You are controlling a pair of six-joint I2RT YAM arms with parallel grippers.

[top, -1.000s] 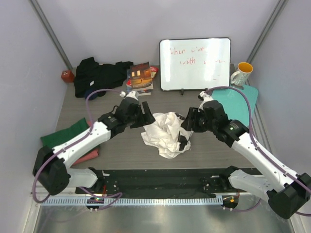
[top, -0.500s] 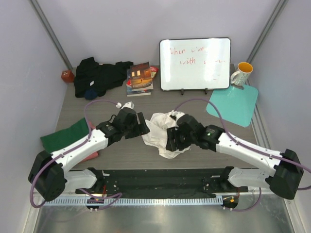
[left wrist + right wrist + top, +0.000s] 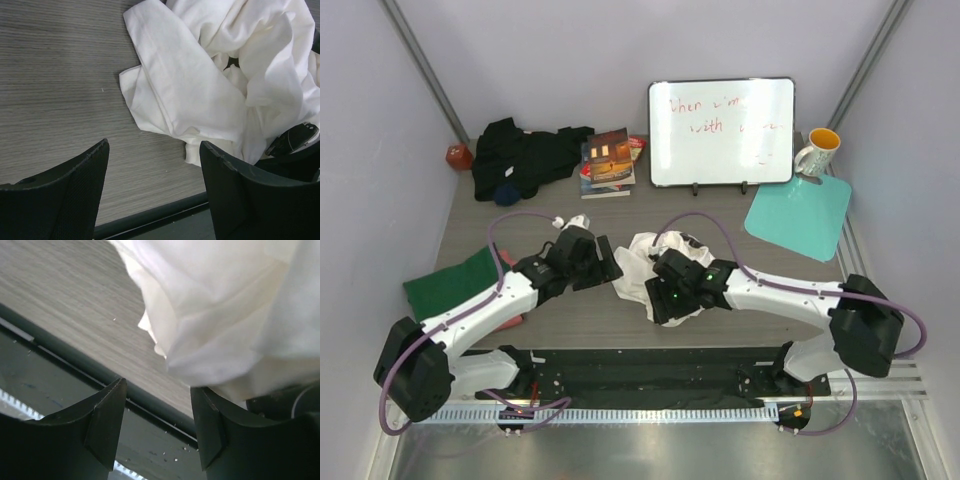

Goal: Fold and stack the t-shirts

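Note:
A crumpled white t-shirt [image 3: 642,262] lies in a heap mid-table. My left gripper [image 3: 607,269] is open and empty just left of it; in the left wrist view [image 3: 155,165] the shirt [image 3: 200,85] lies ahead of the fingers. My right gripper [image 3: 658,303] is open at the heap's near edge, its wrist over the cloth. In the right wrist view [image 3: 157,405] the shirt [image 3: 225,315] hangs above the right finger, not pinched. A black t-shirt [image 3: 520,155] lies at the back left. A dark green t-shirt [image 3: 450,282] lies on a salmon pink one [image 3: 507,322] at the left edge.
Books [image 3: 610,160] and a whiteboard [image 3: 720,130] stand at the back. A mug [image 3: 818,150] and a teal mat [image 3: 800,215] are back right. A red object [image 3: 458,156] sits back left. The black mounting rail [image 3: 650,365] runs along the near edge.
My right arm has swung left and nearer, across the white shirt to its near edge. My left gripper has drawn back to the left. The heap lies about as it did.

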